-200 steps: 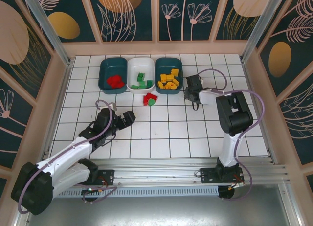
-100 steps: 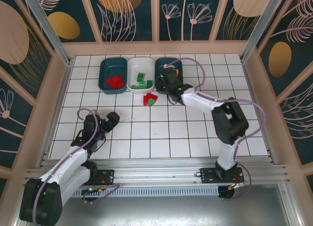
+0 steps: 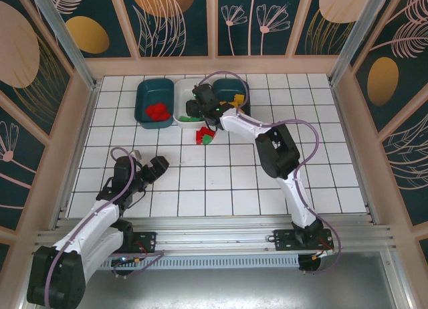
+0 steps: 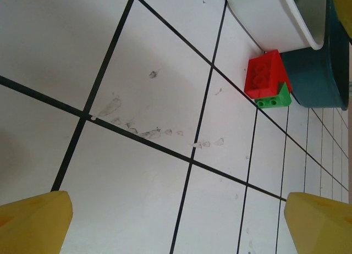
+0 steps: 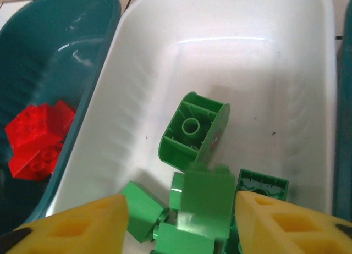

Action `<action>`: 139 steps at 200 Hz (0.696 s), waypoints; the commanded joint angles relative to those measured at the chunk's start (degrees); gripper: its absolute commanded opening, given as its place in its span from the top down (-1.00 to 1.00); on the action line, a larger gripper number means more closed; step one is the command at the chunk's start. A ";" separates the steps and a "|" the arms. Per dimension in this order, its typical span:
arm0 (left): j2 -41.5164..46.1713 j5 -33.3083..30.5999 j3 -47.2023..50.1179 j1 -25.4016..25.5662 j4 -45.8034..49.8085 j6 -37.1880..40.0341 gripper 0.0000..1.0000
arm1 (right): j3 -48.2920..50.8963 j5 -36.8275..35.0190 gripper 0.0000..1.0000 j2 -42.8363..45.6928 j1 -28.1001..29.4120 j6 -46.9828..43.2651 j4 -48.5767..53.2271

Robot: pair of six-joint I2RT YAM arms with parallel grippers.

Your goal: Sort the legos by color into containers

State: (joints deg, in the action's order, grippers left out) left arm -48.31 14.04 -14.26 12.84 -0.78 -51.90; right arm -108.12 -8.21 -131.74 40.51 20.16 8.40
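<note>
A: L gripper (image 4: 176, 216) seen spread wide, nothing held. R gripper (image 5: 180, 205)?
B: Parted, over rounded white plastic tub (image 5: 247, 23) at far edge of tiled floor (image 4: 137, 182); green studded bricks (image 5: 192, 127) piled inside, red + green pair (image 4: 267, 78) just outside

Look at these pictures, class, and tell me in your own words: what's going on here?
Two robot arms are sorting bricks by colour into three tubs. The right gripper hangs over the white tub, jaws apart, a green brick seemingly loose between its fingers. Red bricks lie in the left teal tub, yellow bricks in the right teal tub. The left gripper is open above bare tiles. A stray red brick and a stray green brick lie on the floor before the tubs.
</note>
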 commanded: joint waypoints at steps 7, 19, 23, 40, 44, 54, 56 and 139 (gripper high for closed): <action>-1.56 2.42 -2.08 -0.28 -0.04 1.62 -0.97 | -1.70 -3.42 -0.21 3.07 0.44 -1.00 2.93; -2.21 2.98 -2.50 -0.28 -0.58 1.54 -0.97 | 0.89 -4.62 -0.21 6.00 0.86 -0.64 2.47; -2.42 3.13 -2.73 -0.27 -0.69 1.57 -0.97 | 2.41 -5.07 -0.21 7.10 1.08 -0.30 2.09; -2.91 3.96 -3.37 -0.31 -1.24 1.51 -0.97 | 11.01 -6.77 -0.20 12.70 2.34 2.15 -0.05; -3.01 4.19 -3.48 -0.27 -1.43 1.49 -0.97 | 13.22 -7.35 -0.20 13.94 2.69 2.78 -0.47; -3.14 4.74 -3.49 -0.27 -2.13 1.27 -0.97 | 18.49 -8.65 -0.21 16.54 3.58 3.75 -0.96; -3.18 4.82 -3.45 -0.32 -2.24 1.18 -0.97 | 19.31 -8.99 -0.21 16.87 3.78 3.99 -0.94; -6.16 7.71 -1.15 0.17 -9.41 -2.73 -0.91 | 24.59 -11.24 -0.34 14.13 5.92 13.85 4.32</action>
State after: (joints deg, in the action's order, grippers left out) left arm -55.53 20.64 -16.08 12.86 -7.31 -53.25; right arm -80.51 -15.90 -114.10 46.19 30.87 10.44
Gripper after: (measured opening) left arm 0.955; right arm 0.665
